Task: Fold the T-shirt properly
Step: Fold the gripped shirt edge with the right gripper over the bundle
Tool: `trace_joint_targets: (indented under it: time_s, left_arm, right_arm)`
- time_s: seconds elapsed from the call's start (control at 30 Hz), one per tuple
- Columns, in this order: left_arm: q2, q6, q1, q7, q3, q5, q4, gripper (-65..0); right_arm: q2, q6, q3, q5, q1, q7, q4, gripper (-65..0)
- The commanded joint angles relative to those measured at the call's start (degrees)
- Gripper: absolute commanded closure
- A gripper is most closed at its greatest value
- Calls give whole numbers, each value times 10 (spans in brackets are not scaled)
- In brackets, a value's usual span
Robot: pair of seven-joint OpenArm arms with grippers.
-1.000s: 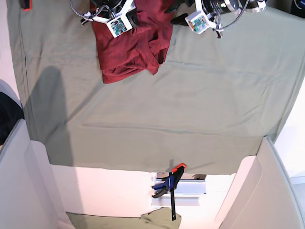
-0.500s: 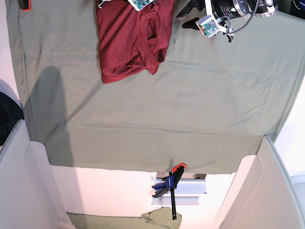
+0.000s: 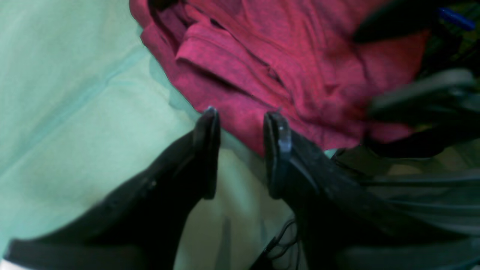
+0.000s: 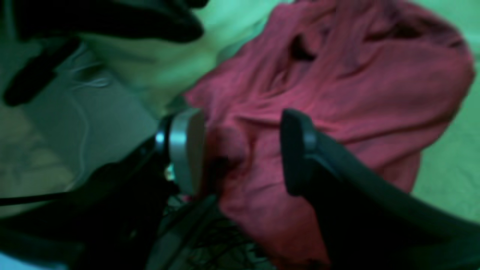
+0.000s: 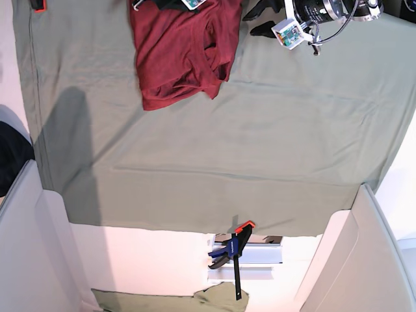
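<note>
The T-shirt (image 5: 179,52) is a maroon bundle, loosely folded with wrinkles, at the far edge of the table left of centre. In the base view my left gripper (image 5: 255,19) hovers just right of it, apart from the fabric. The left wrist view shows my left gripper (image 3: 242,114) open, nothing between its black fingers, with the T-shirt (image 3: 285,56) edge just beyond the tips. My right gripper (image 4: 242,116) stands wide open over the T-shirt (image 4: 337,93), with fabric lying under and between the jaws. In the base view only a white bit of that arm shows at the top edge.
An olive-green cloth (image 5: 260,143) covers the table. A blue and black clamp (image 5: 231,253) with an orange tip sits at the near edge. White panels (image 5: 364,260) flank the near corners. A red-tipped object (image 5: 37,6) lies at the far left.
The right arm has drawn back toward the top edge and the T-shirt now lies stretched out flatter. The left arm has shifted right, away from the shirt.
</note>
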Motion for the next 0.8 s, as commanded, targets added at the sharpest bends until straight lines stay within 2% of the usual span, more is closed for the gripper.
trace_joint_targets:
  time_s: [0.0,0.1,0.13,0.2,0.27,0.3,0.47,0.6,0.77]
  left_arm:
    - [-5,-9,-1,-6,2,-17,10,-147]
    - [-4,-9,-2,-3,39,-30,14,-35]
    - [-4,-9,-2,-5,60,-28,16,-10]
    - [-3,-9,-8,-7,106,-20,18,0]
    - [4,-9,-18,-7,154,8,18,0]
    - [9,-9,-23,-6,177,26,18,0]
    - [42,-9,-45,-7,260,70,17,0]
    - [71,-9,-69,-7,290,125,-8,0]
    - [98,-9,-95,-11,298,128,-73,0]
  right_arm:
    - [-8,-2,0,-9,15,15,10,-325]
    - [-26,-3,23,-36,52,18,10,-320]
    - [-31,-3,38,-40,66,22,10,-297]
    - [-48,-3,79,-39,94,27,7,-194]
    - [-69,-3,126,-26,124,26,-5,-29]
    - [-78,-3,148,-15,137,26,-14,0]
    - [-116,-2,218,39,194,44,-108,0]
    - [-124,-2,219,40,261,50,-225,0]
    - [-124,-2,219,40,343,53,-340,0]
